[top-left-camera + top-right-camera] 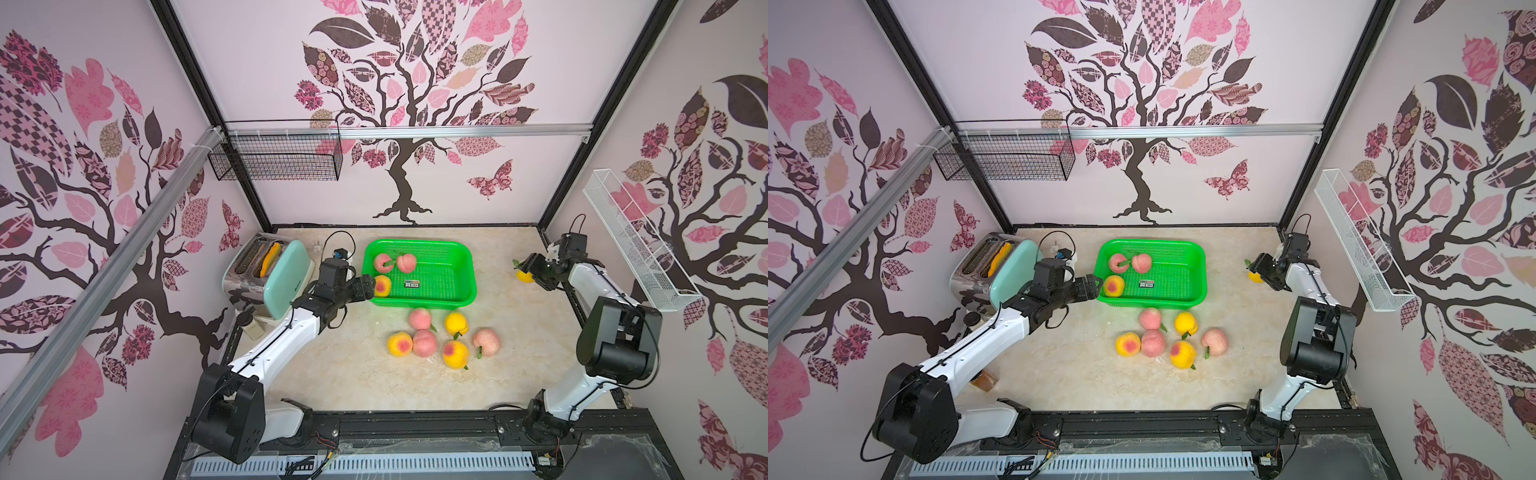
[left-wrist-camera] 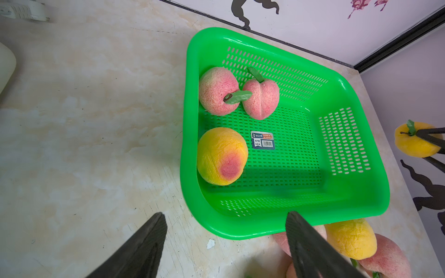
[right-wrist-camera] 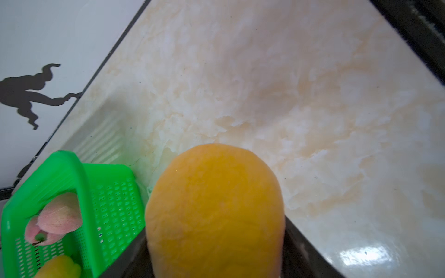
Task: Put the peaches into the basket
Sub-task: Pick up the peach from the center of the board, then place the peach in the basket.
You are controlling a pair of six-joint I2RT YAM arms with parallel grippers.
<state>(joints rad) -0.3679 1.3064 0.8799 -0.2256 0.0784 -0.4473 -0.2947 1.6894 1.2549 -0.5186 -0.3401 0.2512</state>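
Loose fruit: six round fuzzy peaches, three pale pink and three yellow-orange, two of these with a red blush, are bunched on the beige marbled tabletop. They sit just 5 o'clock of its middle, taking the back wall as 12.
Basket: the bright green rectangular plastic basket with perforated sides stands close at 12 o'clock of the bunch. A small label sticker is on its floor.
Fruit inside: two pink leafed peaches touch each other in its 10 o'clock corner. One yellow blushed peach lies against the wall at 8 o'clock.
Left pincer: the black left gripper is at the basket's 8 o'clock corner with its jaws spread and nothing between them. In the wrist view one finger is over the rim and the other over bare table.
Right pincer: the black right gripper is at 3 o'clock of the basket, well apart from it. Its jaws clamp a plain yellow-orange peach with a green leaf.
Toaster: a mint-and-chrome two-slot toaster stands at 9 o'clock of the basket, with an orange slice in one slot.
Walls: a black wire basket hangs on the back wall at 11 o'clock. A long white wire basket hangs on the side wall at 3 o'clock.
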